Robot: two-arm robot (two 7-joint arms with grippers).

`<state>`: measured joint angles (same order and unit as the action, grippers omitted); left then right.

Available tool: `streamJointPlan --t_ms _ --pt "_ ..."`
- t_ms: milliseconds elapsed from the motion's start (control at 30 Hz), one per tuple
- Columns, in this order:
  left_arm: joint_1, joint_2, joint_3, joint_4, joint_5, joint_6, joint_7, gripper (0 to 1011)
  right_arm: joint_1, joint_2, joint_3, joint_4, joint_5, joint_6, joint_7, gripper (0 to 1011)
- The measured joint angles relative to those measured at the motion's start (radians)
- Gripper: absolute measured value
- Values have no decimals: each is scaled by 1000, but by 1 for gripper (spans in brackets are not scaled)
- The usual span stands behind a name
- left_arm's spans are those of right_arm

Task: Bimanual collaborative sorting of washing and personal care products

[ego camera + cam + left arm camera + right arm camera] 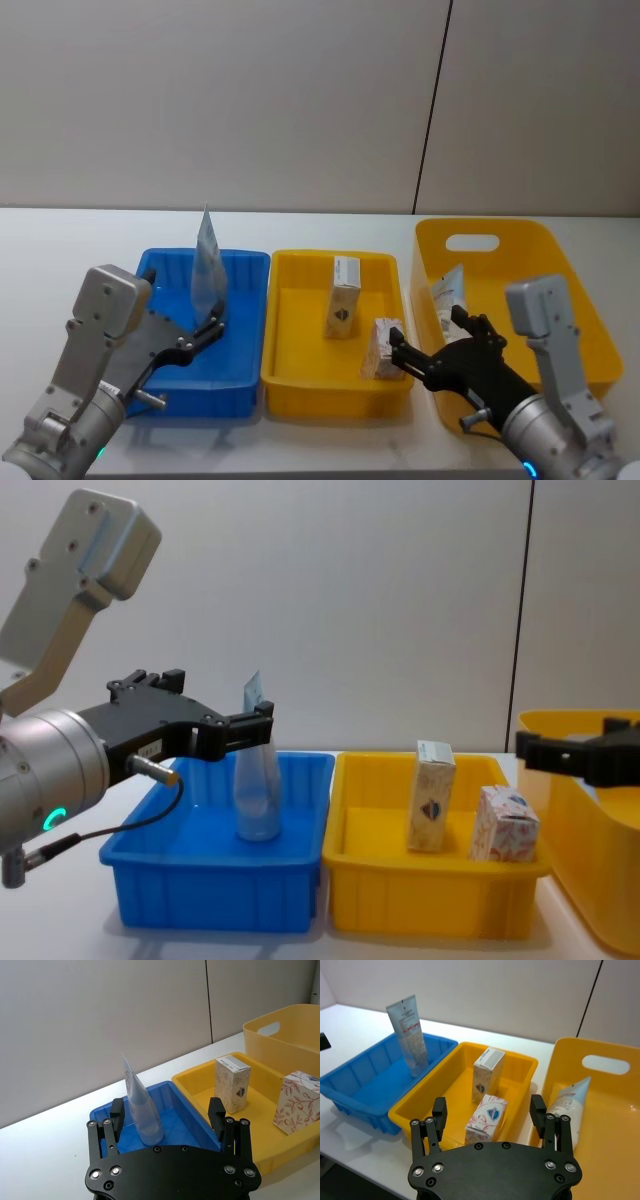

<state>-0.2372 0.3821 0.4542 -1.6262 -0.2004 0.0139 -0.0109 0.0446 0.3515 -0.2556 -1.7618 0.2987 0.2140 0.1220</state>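
Note:
A pale blue tube (pixel 207 266) stands upright on its cap in the blue tray (pixel 238 385). My left gripper (pixel 167 1114) is open, and the tube (pixel 140 1111) rises between its fingers, close to one of them. Two cream cartons sit in the small yellow tray (pixel 335 392): one (pixel 344 297) upright at the middle, the other (pixel 383 348) near the front right corner. My right gripper (pixel 428 335) hangs open over that corner and the neighbouring bin wall, holding nothing. A second tube (pixel 568 1108) leans inside the big yellow bin (pixel 575 270).
The three containers stand side by side on a white table (pixel 60 250), with the blue tray leftmost and the tall bin (pixel 585 900) rightmost. A grey wall runs behind. Bare tabletop lies left of the blue tray and behind the trays.

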Motion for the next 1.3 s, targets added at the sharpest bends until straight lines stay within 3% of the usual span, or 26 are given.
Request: streamJointPlan --t_ms 567,1300 --pt "0 0 0 0 0 0 0 1001 71 -69 -62 71 -61 115 -53 1002" --pt "0 0 0 0 0 0 0 1001 98 -154 -98 149 -141 128 -154 1002"
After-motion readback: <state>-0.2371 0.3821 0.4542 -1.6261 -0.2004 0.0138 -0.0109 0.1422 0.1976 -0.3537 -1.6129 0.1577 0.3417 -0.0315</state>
